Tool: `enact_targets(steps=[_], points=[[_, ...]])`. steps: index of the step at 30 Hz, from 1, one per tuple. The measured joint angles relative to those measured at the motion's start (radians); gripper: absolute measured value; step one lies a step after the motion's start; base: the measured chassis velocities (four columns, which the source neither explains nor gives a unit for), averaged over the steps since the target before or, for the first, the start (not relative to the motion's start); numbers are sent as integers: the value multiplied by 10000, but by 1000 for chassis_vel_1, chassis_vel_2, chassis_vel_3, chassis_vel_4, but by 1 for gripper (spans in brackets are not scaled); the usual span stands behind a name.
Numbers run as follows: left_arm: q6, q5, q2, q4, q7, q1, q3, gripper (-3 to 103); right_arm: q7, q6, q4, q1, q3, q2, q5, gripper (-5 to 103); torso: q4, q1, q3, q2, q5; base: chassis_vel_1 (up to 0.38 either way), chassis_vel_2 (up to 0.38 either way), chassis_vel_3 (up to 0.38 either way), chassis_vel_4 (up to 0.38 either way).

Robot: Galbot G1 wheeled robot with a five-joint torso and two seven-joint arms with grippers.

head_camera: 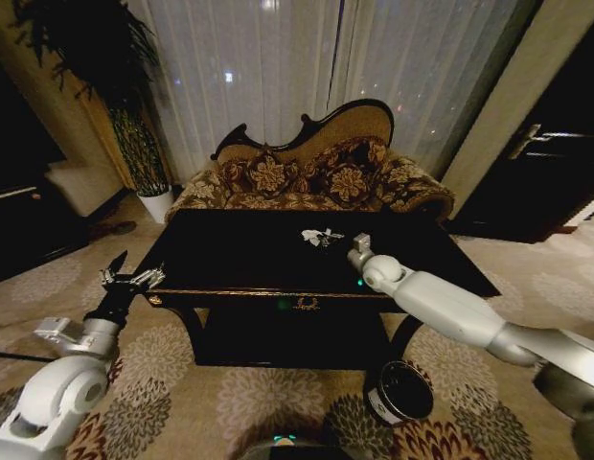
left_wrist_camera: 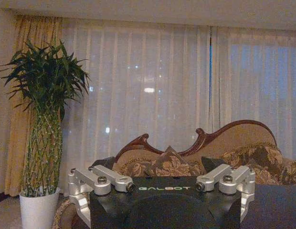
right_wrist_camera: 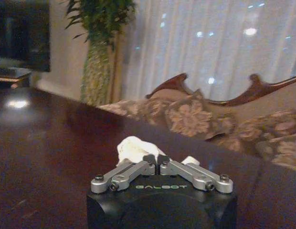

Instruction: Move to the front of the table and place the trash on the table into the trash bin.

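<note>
We see the table (head_camera: pixel 230 259) top bare and open across its left and near parts, the white trash (head_camera: pixel 321 236) being the only thing on it, near the far edge. Behind that edge the sofa (head_camera: pixel 316 177) closes the way. On the carpet by the right front leg stands the trash bin (head_camera: pixel 400 391), partly under our right arm.

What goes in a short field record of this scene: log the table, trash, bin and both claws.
table: dark glossy table, directly ahead, floral sofa behind it
trash: small pale cluster on the tabletop, seen as a white wad in the right wrist view
trash bin: round dark bin on the carpet at the table's right front
right claw: over the tabletop, fingers shut on the wad
left claw: open, off the table's left front corner, holding nothing
</note>
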Motion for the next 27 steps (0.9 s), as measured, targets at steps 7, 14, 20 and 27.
enact_targets(steps=[7, 14, 20, 27], points=[[0, 0, 0, 0, -4, 1, 0, 100, 247, -156, 2276, -3494, 3960, -2061, 364, 0, -6, -1, -1, 1, 4, 0, 0, 0, 0], [0, 0, 0, 0, 0, 0, 1, 100, 243, 395, 3496, -6855, 7309, -3017, 262, 0, -5, -4, -2, 2, 4, 0, 0, 0, 0], [0, 0, 0, 0, -4, 0, 1, 100, 45, 333, 3769, -9592, 10604, -2448, 335, 0, 5, 0, -1, 1, -8, 0, 0, 0, 0], [0, 0, 0, -1, 3, 0, 0, 100, -720, 952, 3760, -13835, 14469, -1179, -146, 0, -4, -3, -2, 2, -1, 0, 0, 0, 0]])
